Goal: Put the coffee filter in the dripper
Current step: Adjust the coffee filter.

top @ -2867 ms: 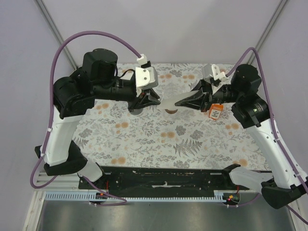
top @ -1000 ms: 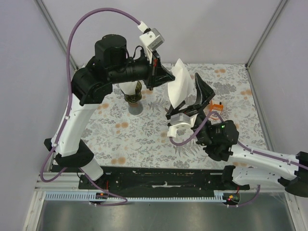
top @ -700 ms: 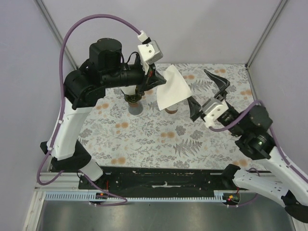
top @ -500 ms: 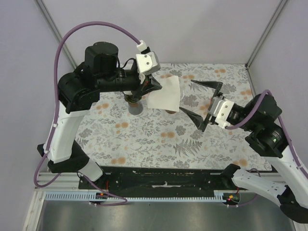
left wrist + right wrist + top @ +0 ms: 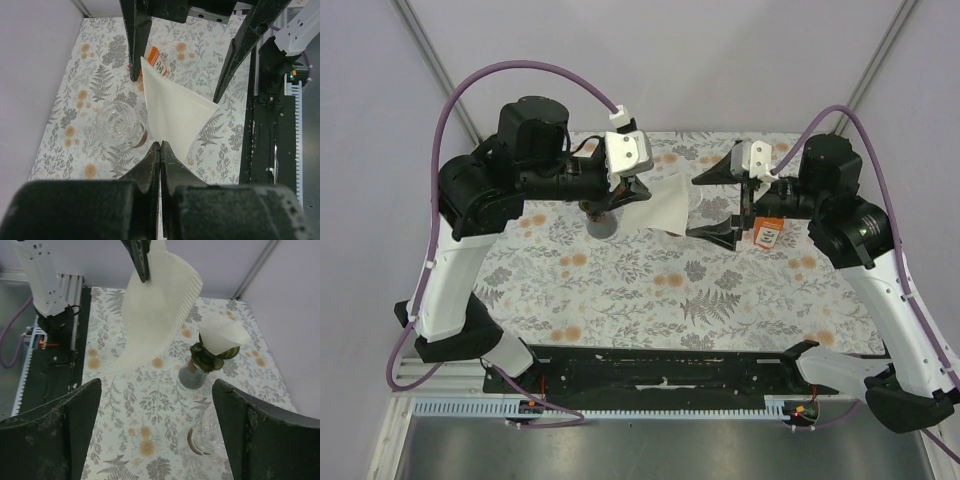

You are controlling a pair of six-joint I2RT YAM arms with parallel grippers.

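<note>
The coffee filter (image 5: 666,204) is a flat white paper fan, and my left gripper (image 5: 636,192) is shut on its pointed corner and holds it in the air. In the left wrist view the filter (image 5: 175,107) spreads away from my shut fingertips (image 5: 160,145), above and right of the clear glass dripper (image 5: 116,123) with its brown ring. My right gripper (image 5: 705,203) stands wide open facing the filter's wide edge, with nothing held. The right wrist view shows the filter (image 5: 155,315) hanging above the table and the dripper (image 5: 212,437) low between my fingers.
A dark green vessel on a grey base (image 5: 215,352) with white paper in it stands left of the dripper (image 5: 602,215). An orange packet (image 5: 767,233) lies under the right arm. The black rail (image 5: 267,125) runs along the near table edge.
The right arm has swung from the near middle up to the far right, its jaws open toward the filter. The left gripper has brought the filter down and left, from upright to nearly flat.
</note>
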